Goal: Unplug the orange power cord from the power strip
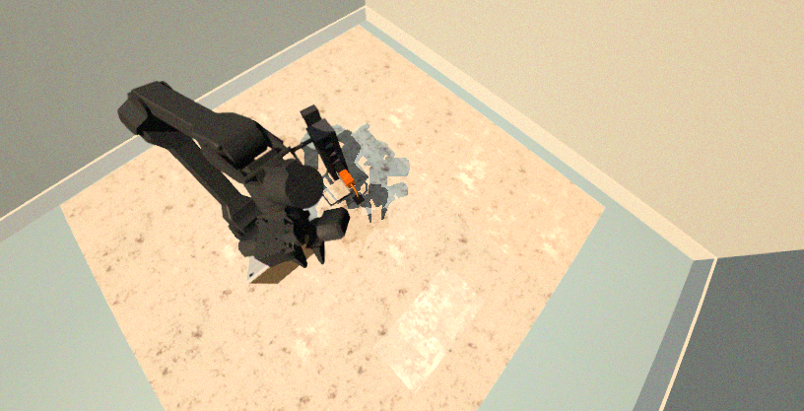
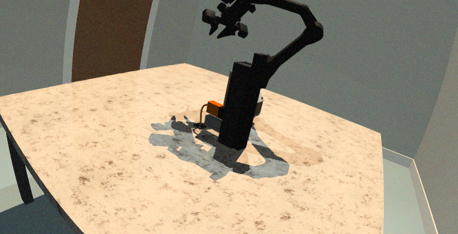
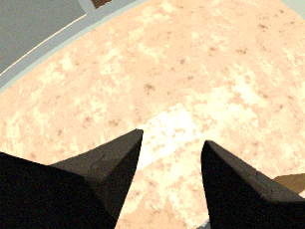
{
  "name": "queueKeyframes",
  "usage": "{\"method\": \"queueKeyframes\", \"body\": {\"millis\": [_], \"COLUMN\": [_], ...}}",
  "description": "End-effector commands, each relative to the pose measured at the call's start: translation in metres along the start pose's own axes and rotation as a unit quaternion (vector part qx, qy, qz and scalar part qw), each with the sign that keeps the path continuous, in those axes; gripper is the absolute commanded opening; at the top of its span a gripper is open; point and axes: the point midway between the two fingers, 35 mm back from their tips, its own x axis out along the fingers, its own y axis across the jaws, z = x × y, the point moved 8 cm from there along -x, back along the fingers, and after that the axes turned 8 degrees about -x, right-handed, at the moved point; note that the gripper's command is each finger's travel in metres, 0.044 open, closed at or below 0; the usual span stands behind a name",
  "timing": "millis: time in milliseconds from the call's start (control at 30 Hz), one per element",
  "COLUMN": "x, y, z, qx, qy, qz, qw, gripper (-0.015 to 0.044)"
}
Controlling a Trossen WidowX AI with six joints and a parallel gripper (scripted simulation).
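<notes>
The black power strip (image 1: 328, 146) (image 2: 240, 104) stands tall on the table. The orange plug (image 1: 346, 177) (image 2: 214, 108) sits against the strip's socket face, low down; how deep it is seated cannot be seen. The orange cord (image 1: 355, 190) (image 2: 201, 115) bends down from the plug to a small dark piece by the table top. My gripper (image 1: 313, 265) (image 2: 214, 36) (image 3: 172, 142) is partly open and empty, high above the table and away from the plug. Neither plug nor strip shows in the wrist view.
The arm's box-shaped base (image 1: 281, 273) stands near the strip, with its corner at the right edge of the wrist view. A low grey block (image 2: 212, 122) is under the plug. A pale panel (image 1: 337, 190) is beside the plug. Walls rise behind the table.
</notes>
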Motion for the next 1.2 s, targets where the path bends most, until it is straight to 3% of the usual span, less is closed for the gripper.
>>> {"method": "queueKeyframes", "body": {"millis": [0, 433, 1167], "x": [0.01, 0.034, 0.022], "y": [0.034, 0.086, 0.079], "z": [-0.04, -0.208, -0.224], "qx": [-0.081, -0.27, -0.271], "qy": [0.071, 0.35, 0.353], "qz": [0.027, 0.03, 0.029], "qw": [0.994, 0.897, 0.895], "gripper": [0.016, 0.016, 0.016]}}
